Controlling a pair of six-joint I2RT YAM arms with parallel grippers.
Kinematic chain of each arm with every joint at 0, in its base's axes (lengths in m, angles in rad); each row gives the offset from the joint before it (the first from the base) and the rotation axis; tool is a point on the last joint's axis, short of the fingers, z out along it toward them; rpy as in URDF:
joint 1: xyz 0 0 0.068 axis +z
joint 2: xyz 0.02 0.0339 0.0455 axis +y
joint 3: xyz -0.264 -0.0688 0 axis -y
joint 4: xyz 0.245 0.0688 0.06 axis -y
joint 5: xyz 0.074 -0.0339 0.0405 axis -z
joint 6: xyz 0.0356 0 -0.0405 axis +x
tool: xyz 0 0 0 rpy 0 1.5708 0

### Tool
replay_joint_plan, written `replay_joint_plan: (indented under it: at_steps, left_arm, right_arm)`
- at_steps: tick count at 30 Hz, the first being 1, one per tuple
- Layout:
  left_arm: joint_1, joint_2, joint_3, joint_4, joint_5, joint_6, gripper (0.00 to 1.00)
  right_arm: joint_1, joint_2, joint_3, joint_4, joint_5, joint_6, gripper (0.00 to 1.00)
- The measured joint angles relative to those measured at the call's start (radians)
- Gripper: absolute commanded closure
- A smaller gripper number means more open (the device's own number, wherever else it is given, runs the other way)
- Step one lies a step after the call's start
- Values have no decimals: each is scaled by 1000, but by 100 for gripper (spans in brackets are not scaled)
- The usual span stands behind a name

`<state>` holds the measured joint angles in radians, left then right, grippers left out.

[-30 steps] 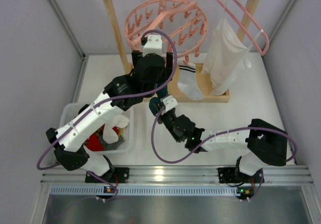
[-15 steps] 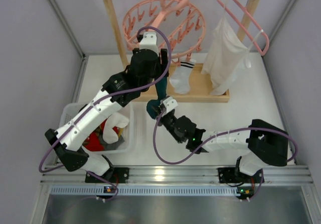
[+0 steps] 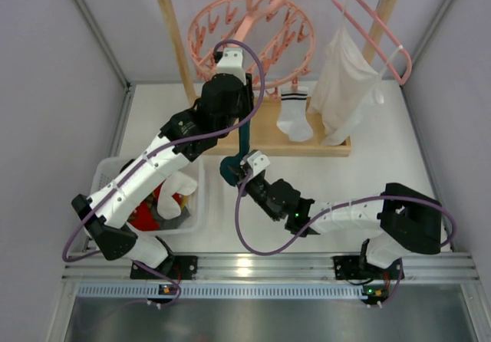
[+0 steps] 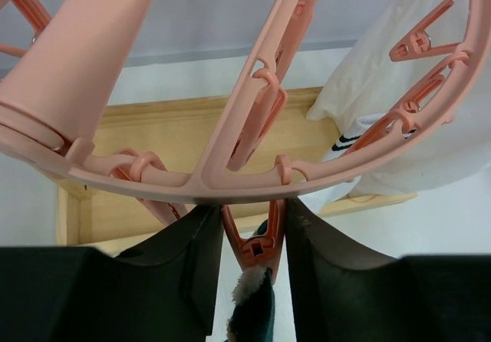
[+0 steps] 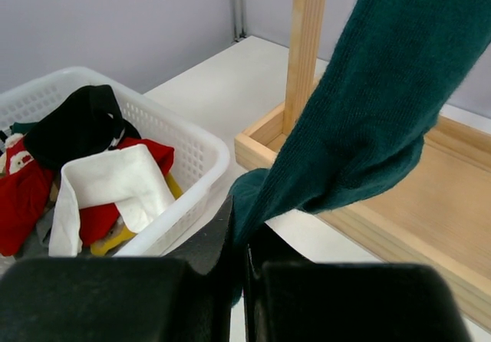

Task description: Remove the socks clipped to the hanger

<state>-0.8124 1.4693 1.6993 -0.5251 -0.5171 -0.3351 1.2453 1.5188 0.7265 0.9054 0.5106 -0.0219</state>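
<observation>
L jaws clasp clip, R jaws – gripping teal sock

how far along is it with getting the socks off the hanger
Done: several loose socks lie in the basket. In hand: the left gripper pinches the clip holding the dark teal sock, while the right gripper is shut on its lower end. Left: that sock is not yet free, and a white striped sock hangs clipped to the hanger.

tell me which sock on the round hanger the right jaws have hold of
The dark teal sock, pinched at its lower end. The white sock with black stripes hangs free further right, untouched.
</observation>
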Motion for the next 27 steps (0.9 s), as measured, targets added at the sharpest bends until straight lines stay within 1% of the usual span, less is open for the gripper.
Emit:
replay_joint_plan:
  at_steps: [1,4,7,8,10,16,18,19,20,22,24,25,27]
  left_arm:
    - [0,2,0,2,1,1,67]
    - [0,6,0,4,3,4,71]
    - [0,10,0,6,4,5,72]
    - [0,11,0,7,5,5,73]
    - [0,11,-2,8,4,5,83]
    - [0,11,-2,10,5,5,81]
    - [0,11,-2,10,5,5,85]
    - [0,11,-2,10,5,5,85]
    - [0,11,-2,10,5,5,84]
    - [0,11,-2,10,6,5,70]
    - [0,10,-3,11,14,5,53]
    - [1,8,-5,11,18,7,47]
    - [1,1,-13,16,35,2,39]
  right_arm:
    - [2,0,0,0,0,0,100]
    - [4,0,-1,0,-1,0,100]
    - [5,-5,-23,8,-1,10,100]
    - [5,-10,-37,8,0,16,100]
    - [7,-24,-69,11,0,26,100]
    - [25,-77,-152,13,0,47,100]
    - [29,-97,-179,14,0,53,100]
    - [30,-108,-193,14,0,56,100]
    - [31,-116,-205,13,0,60,100]
    - [31,-137,-229,11,0,64,100]
    - [31,-157,-247,10,1,69,100]
    - [31,-167,-256,10,2,71,100]
    - [31,-192,-271,6,3,72,100]
